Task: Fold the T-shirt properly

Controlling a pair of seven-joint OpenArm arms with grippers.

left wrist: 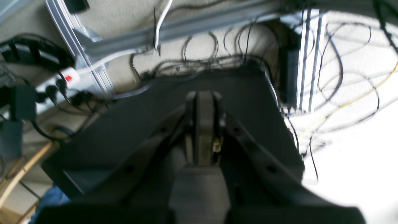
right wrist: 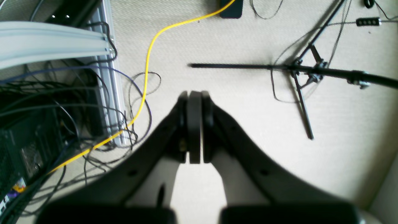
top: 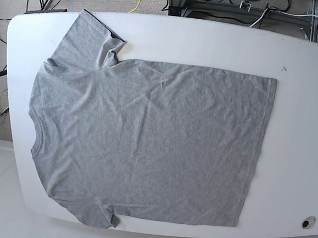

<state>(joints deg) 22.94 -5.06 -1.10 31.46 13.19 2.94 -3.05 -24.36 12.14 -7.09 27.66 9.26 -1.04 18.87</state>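
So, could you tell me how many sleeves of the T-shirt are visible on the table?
2. One sleeve lies at the T-shirt's far-left corner, near the table's far edge; the other sleeve lies at the near-left, by the near edge.

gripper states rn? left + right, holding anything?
Left gripper: closed, fingers together, holding nothing.
Right gripper: closed, fingers together, holding nothing.
T-shirt: flat on the table, untouched.

1. We count one T-shirt (top: 146, 143), with two sleeves showing.
2. We count one white table (top: 303, 108).
3. We count two grippers: left gripper (left wrist: 203, 102) and right gripper (right wrist: 194, 102), one per wrist view.
4. We count one yellow cable (right wrist: 146, 74), one black stand (right wrist: 298, 70) and one power strip (left wrist: 67, 79) on the floor.
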